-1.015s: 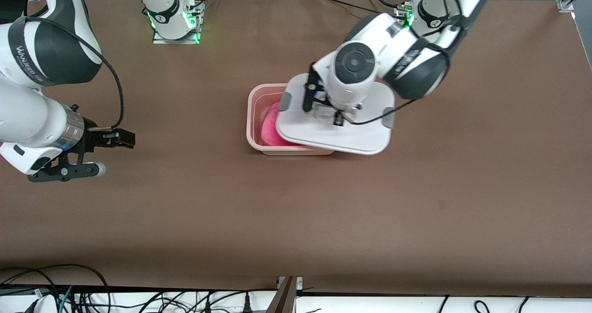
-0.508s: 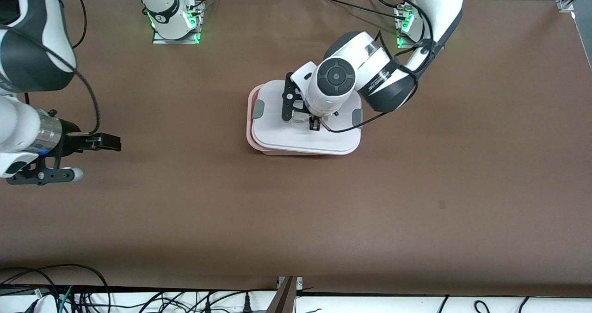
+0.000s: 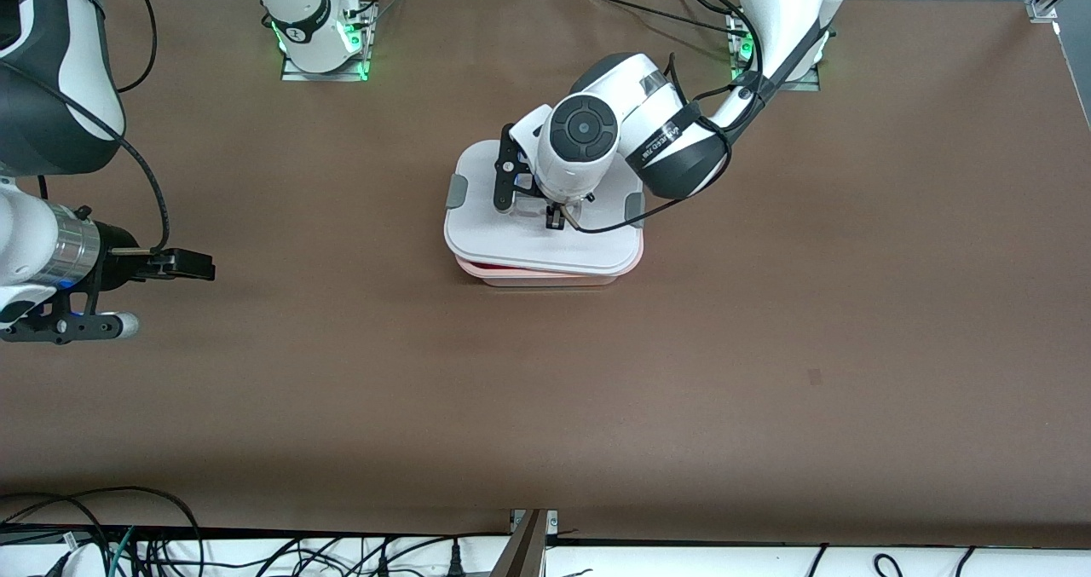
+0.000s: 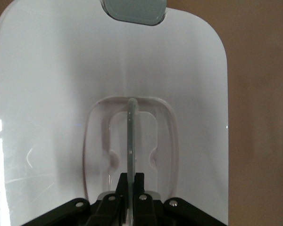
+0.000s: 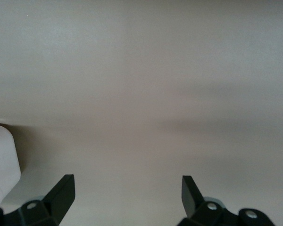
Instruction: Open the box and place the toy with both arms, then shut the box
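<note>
White lid (image 3: 542,234) over the pale pink box (image 3: 545,274), near the counter's (image 3: 545,372) middle, shifted slightly toward 11 o'clock of the tub so that a strip of pink rim shows along the edge nearer the front camera. Grey end clips (image 3: 457,192) at both short ends of the lid, one toward each arm's end of the counter. Left pincer (image 4: 130,181) straight above the lid's centre, fingers together, clamped on the thin upright handle (image 4: 131,136) in the recessed well. Toy not visible; box interior covered by the lid. Right pincer (image 3: 183,263) out at 9 o'clock from the box, well apart from it, over bare counter at the right arm's end, fingers (image 5: 62,192) spread wide apart, holding nothing, waiting.
</note>
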### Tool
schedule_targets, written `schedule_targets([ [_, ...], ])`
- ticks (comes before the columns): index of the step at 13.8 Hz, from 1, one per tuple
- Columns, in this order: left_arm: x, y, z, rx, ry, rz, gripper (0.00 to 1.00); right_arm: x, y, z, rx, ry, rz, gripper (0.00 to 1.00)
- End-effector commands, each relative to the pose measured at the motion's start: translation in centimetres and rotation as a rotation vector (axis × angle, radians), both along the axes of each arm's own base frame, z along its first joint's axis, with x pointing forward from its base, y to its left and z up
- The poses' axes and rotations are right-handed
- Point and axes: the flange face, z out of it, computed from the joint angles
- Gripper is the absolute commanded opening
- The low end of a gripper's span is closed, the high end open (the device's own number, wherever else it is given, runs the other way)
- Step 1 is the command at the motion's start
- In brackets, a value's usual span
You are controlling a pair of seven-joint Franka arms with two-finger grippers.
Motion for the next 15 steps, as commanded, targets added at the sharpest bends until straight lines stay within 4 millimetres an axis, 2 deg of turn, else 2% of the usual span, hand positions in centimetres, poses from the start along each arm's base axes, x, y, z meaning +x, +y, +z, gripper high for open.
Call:
schedule_targets([
  [1, 0.4, 0.5, -0.5, 0.021, -0.008, -0.002, 0.0, -0.5, -1.5, 0.6, -0.01, 0.03, -0.033, 1.0],
  [3, 0.4, 0.4, -1.2, 0.031, -0.008, -0.007, 0.0, -0.9, -2.0, 1.1, -0.017, 0.045, -0.038, 1.0],
  [4, 0.2, 0.2, -1.8, 0.037, -0.001, -0.01, 0.0, -1.6, -2.5, 3.8, -0.03, -0.005, -0.056, 1.0],
  [5, 0.0, -0.1, -1.9, 0.038, 0.001, -0.013, 0.0, -1.9, -2.7, 4.6, -0.04, -0.027, -0.066, 1.0],
  [6, -0.2, -0.2, -2.1, 0.04, 0.003, -0.017, 0.0, -1.9, -2.8, 4.6, -0.041, -0.04, -0.054, 1.0],
  [9, -0.2, -0.2, -2.3, 0.041, 0.005, -0.018, 0.0, -3.7, -1.6, 6.1, -0.062, -0.066, -0.044, 1.0],
  [11, -0.2, 0.0, -2.7, 0.048, 0.01, -0.016, 0.0, -4.2, -2.0, 6.5, -0.069, -0.081, -0.063, 1.0],
  [12, -0.1, 0.1, -2.8, 0.051, 0.01, -0.016, 0.0, -5.3, -2.6, 6.8, -0.078, -0.072, -0.08, 1.0],
  [15, 0.0, 0.6, -3.5, 0.08, -0.006, -0.026, 0.0, -7.8, -6.4, 6.7, -0.022, -0.036, -0.084, 1.0],
])
